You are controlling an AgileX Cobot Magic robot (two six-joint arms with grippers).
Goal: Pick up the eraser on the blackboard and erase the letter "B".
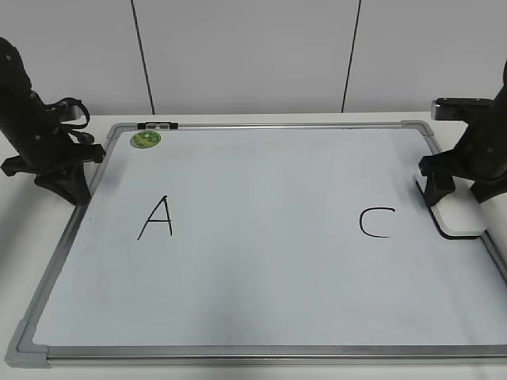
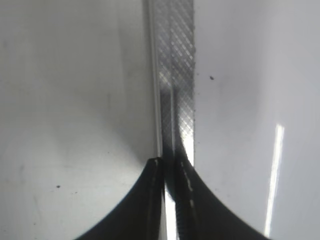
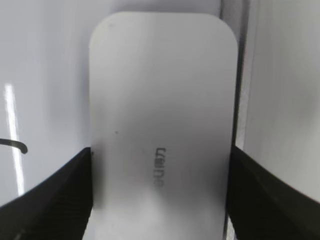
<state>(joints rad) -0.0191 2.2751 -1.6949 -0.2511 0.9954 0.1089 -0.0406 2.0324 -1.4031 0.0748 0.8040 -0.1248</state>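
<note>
The blackboard [image 1: 261, 317] is a white board in a grey frame that lies flat on the table. A black "A" [image 1: 156, 218] and a black "C" [image 1: 376, 222] are on it. No letter "B" shows; the board between them is bare. The white eraser [image 1: 461, 215] lies at the board's right edge; its grey lettering shows in the right wrist view [image 3: 162, 100]. My right gripper [image 1: 442, 199] has one finger against each long side of the eraser [image 3: 161, 150]. My left gripper [image 1: 75, 190] is shut and empty over the board's left frame [image 2: 172, 162].
A round green sticker [image 1: 146, 139] and a small black-and-clear clip [image 1: 157, 125] sit at the board's far left corner. The white table [image 1: 32, 237] surrounds the board. A white wall stands behind.
</note>
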